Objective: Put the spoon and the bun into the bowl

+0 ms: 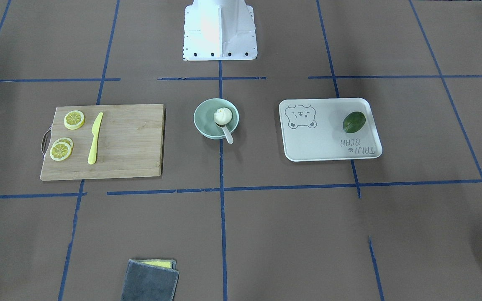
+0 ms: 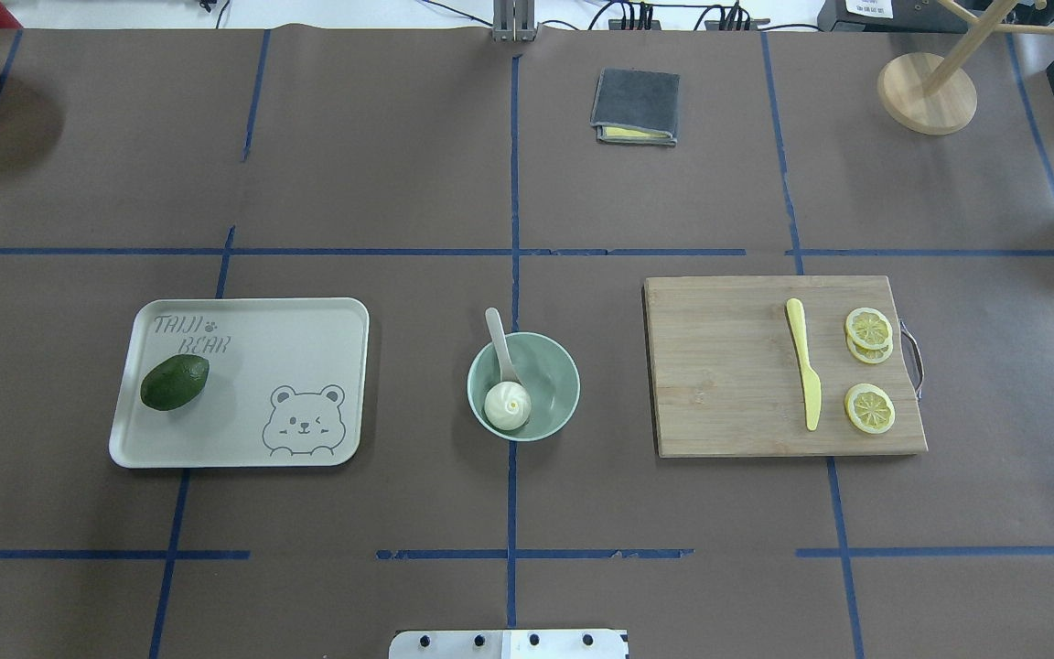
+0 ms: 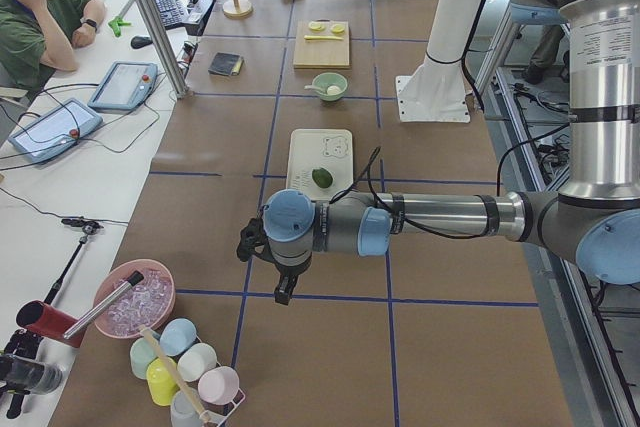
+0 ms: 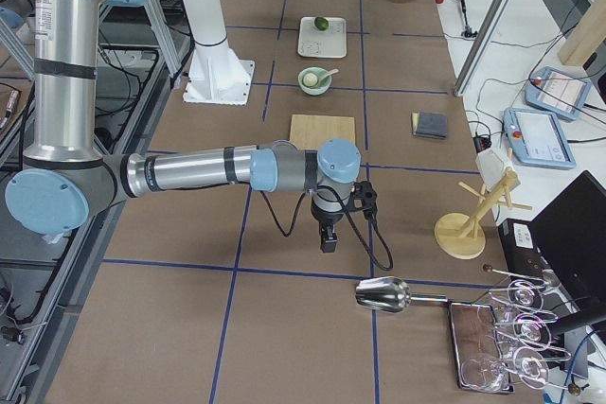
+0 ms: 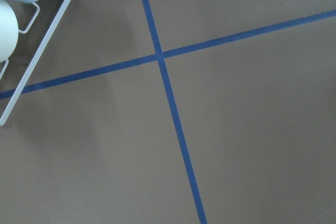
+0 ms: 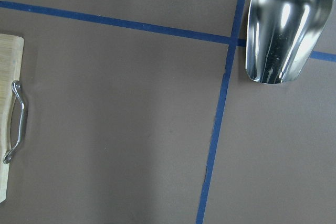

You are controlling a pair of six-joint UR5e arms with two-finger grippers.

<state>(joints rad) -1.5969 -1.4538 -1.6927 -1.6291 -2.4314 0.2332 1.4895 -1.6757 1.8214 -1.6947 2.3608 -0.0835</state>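
The mint-green bowl (image 2: 547,368) stands at the table's middle, and also shows in the front-facing view (image 1: 204,115). The white bun (image 2: 508,405) lies inside it. The off-white spoon (image 2: 497,337) rests in the bowl with its handle sticking out over the rim. My left gripper (image 3: 285,292) hangs over bare table far off at the left end, and I cannot tell if it is open or shut. My right gripper (image 4: 328,241) hangs far off at the right end, and I cannot tell its state either. Neither gripper shows in the overhead or front views.
A white bear-print tray (image 2: 307,329) holds a green avocado (image 2: 175,382). A wooden cutting board (image 2: 728,366) carries a yellow knife (image 2: 805,373) and lemon slices (image 2: 869,407). A grey cloth (image 2: 635,106), a wooden stand (image 2: 927,92) and a metal scoop (image 6: 286,22) lie farther off.
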